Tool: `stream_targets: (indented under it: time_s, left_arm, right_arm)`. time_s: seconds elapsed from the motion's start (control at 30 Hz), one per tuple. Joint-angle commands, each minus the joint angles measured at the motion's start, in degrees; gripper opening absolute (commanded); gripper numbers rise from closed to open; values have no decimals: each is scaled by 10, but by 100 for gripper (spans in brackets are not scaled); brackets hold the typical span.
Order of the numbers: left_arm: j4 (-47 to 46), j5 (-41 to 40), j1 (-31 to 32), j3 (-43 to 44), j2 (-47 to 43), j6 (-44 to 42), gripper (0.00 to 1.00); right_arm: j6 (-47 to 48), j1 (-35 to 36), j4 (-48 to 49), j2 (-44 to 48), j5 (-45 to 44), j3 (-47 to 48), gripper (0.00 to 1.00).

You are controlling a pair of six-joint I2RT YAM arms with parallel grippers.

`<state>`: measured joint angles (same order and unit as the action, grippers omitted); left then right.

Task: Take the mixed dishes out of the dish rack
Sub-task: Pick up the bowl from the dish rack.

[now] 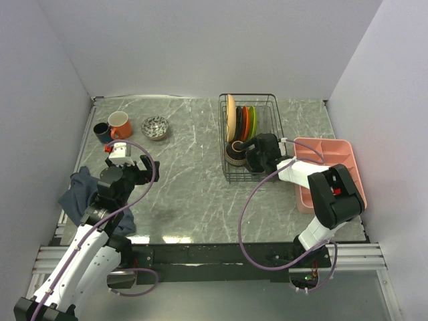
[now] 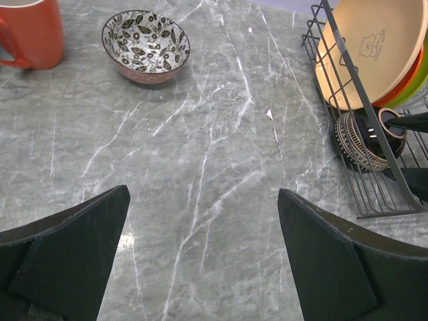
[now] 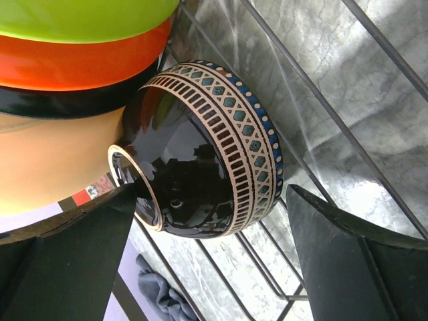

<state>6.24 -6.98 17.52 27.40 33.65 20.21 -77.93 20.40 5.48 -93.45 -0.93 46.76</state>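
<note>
Inside dish rack (image 1: 264, 120), bowl (image 3: 214, 147) base slightly covered by a right finger (image 3: 73, 261).

The left arm (image 1: 87, 244), at seven o'clock, and the right arm (image 1: 319, 231), at four o'clock, wear white shells with black joint housings and small red marks (image 1: 336, 192). A purple cable (image 1: 242, 221) loops along each. The left gripper (image 2: 202, 194) and right gripper (image 3: 210, 190) have broad matte-black wedge fingers (image 2: 334, 267).
</note>
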Motion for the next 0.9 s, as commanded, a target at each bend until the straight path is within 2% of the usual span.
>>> stream_targets:
  time_s: [0.0, 0.4, 0.87]
  left_arm:
    - [-24, -4, 4, 10, -4, -4, 99]
    - [-22, -4, 6, 10, 0, -6, 99]
    - [-24, -1, 6, 11, 5, -8, 100]
  right_arm:
    - [-9, 4, 22, -1, -72, -18, 100]
    - [-20, 9, 117, 5, -81, -67, 90]
    - [9, 17, 160, 80, -111, -115, 57]
